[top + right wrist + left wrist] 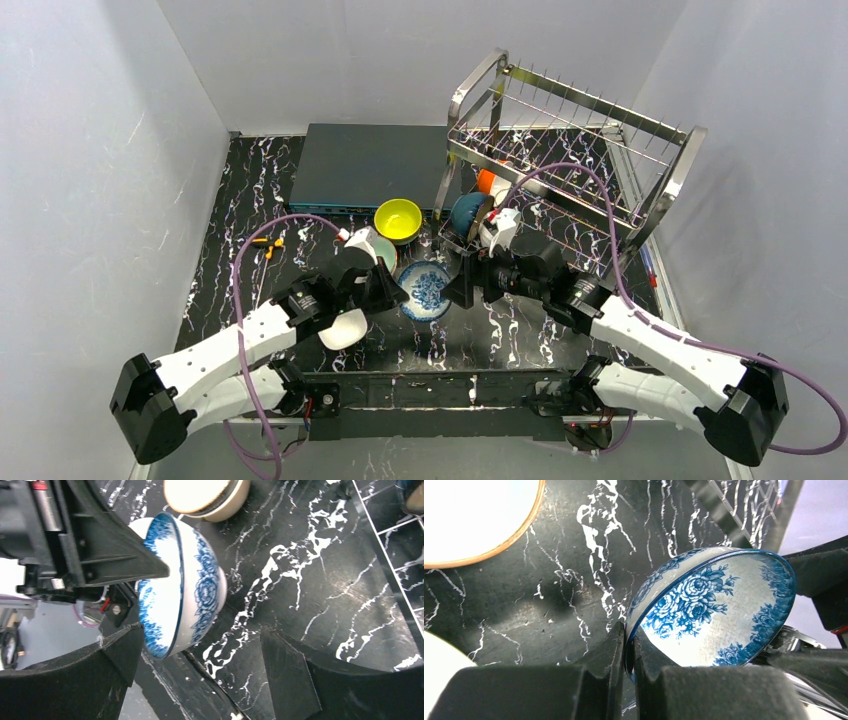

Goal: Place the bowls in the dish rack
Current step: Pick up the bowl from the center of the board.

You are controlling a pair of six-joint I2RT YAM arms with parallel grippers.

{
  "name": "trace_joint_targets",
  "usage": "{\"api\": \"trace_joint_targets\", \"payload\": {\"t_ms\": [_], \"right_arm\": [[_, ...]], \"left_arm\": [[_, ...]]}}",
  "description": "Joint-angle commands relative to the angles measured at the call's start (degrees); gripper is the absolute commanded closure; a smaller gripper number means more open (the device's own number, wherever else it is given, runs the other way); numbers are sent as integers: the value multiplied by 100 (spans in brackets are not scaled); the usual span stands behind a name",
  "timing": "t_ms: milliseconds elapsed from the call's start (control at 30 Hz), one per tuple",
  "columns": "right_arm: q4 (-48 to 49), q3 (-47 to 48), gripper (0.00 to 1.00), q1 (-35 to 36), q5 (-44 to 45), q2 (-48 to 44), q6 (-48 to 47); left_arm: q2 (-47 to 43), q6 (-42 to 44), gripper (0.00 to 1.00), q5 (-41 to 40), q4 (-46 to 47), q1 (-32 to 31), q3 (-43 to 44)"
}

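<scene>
Progress looks partial. The rack (560, 125), at one o'clock on the table (250, 200), carries an orange bowl (487, 180) and a dark blue bowl (466, 212) at the nine o'clock end of its lower tier; I cannot tell if more sit deeper in.

On the table are a yellow bowl (398, 220) near the centre toward twelve, a pale green bowl (205, 497) partly under the left wrist, and a white bowl (345, 328) at seven o'clock. A floral bowl (425, 290) is in hand. The left gripper (629, 640) pinches its rim and holds it tipped on edge. The right gripper (200, 645) faces it from three o'clock, spread wide and empty. I judge at least four bowls are yet to load.

The table is glossy black with white marble-like veins. The rack is shiny steel wire with upright prongs and rounded tube ends. The bowls are round, smooth and glazed. The floral one is white with blue roses, a dark blue rim and a small foot, probably slick to grip.
</scene>
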Motion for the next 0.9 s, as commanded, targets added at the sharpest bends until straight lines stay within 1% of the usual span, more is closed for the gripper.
{"api": "trace_joint_targets", "payload": {"t_ms": [0, 67, 200, 267, 367, 467, 567, 633, 667, 700, 767, 833, 867], "right_arm": [[-298, 252, 9, -27, 305, 277, -277], [-352, 288, 13, -31, 227, 437, -318], [-219, 223, 29, -32, -71, 669, -347], [-119, 183, 31, -28, -204, 761, -347], [47, 113, 38, -30, -361, 862, -348], [214, 74, 38, -26, -473, 914, -265], [380, 53, 33, -24, -607, 1028, -170], [484, 39, 31, -28, -687, 1143, -145], [497, 57, 34, -34, -691, 1208, -148], [482, 82, 40, -33, -691, 1261, -162], [414, 154, 57, -25, -681, 1319, -201], [385, 170, 77, -33, -633, 1307, -218], [372, 170, 84, -34, -586, 1284, -222]], "left_arm": [[120, 206, 100, -111, -480, -29, 489], [195, 218, 100, -73, -483, -55, 548], [268, 155, 100, -73, -348, -71, 532], [311, 142, 100, -16, -243, -78, 524], [388, 149, 100, 66, -161, -85, 543], [426, 125, 100, 105, -101, -92, 557], [470, 146, 100, 143, -27, -111, 593], [505, 156, 100, 143, -11, -127, 613], [519, 155, 100, 141, -3, -131, 614], [529, 145, 100, 137, -6, -131, 609], [522, 151, 100, 142, -1, -131, 590], [495, 162, 100, 132, -31, -133, 550], [470, 153, 96, 113, -48, -127, 519]]}}
